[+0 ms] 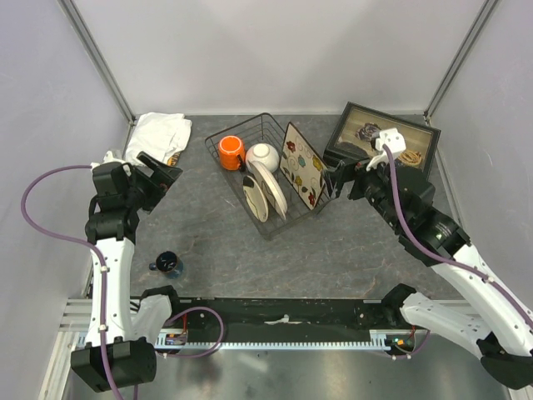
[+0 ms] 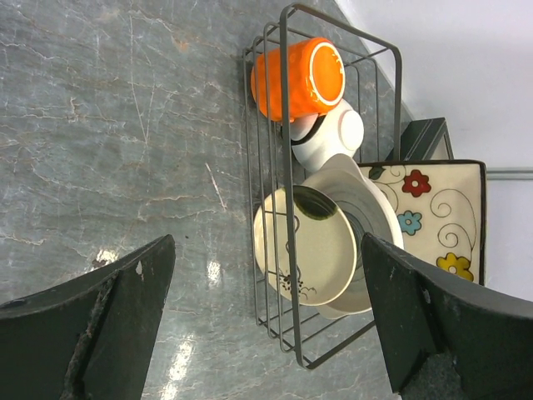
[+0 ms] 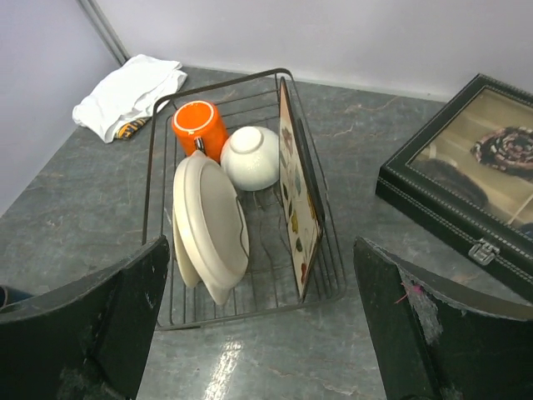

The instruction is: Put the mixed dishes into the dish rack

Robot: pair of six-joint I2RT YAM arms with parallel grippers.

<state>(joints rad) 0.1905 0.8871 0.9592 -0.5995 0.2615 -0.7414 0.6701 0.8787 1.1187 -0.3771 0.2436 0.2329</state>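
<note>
The black wire dish rack (image 1: 275, 223) stands mid-table. In it are the orange mug (image 1: 231, 152), the white bowl (image 1: 262, 155), the cream round plate (image 1: 256, 198) on edge with a second cream plate against it, and the square flower-patterned plate (image 1: 301, 164) leaning at the rack's right side. My left gripper (image 1: 164, 176) is open and empty, left of the rack and apart from it. My right gripper (image 1: 335, 180) is open and empty, just right of the rack. The left wrist view shows the rack (image 2: 283, 125), mug (image 2: 298, 78) and plate (image 2: 308, 250). The right wrist view shows the rack (image 3: 242, 315), mug (image 3: 198, 127), bowl (image 3: 250, 157) and square plate (image 3: 293, 200).
A black glass-lidded box (image 1: 381, 137) sits at the back right, close behind my right gripper. A white folded cloth (image 1: 158, 133) lies at the back left. A small dark cup (image 1: 169, 265) stands near the left arm's base.
</note>
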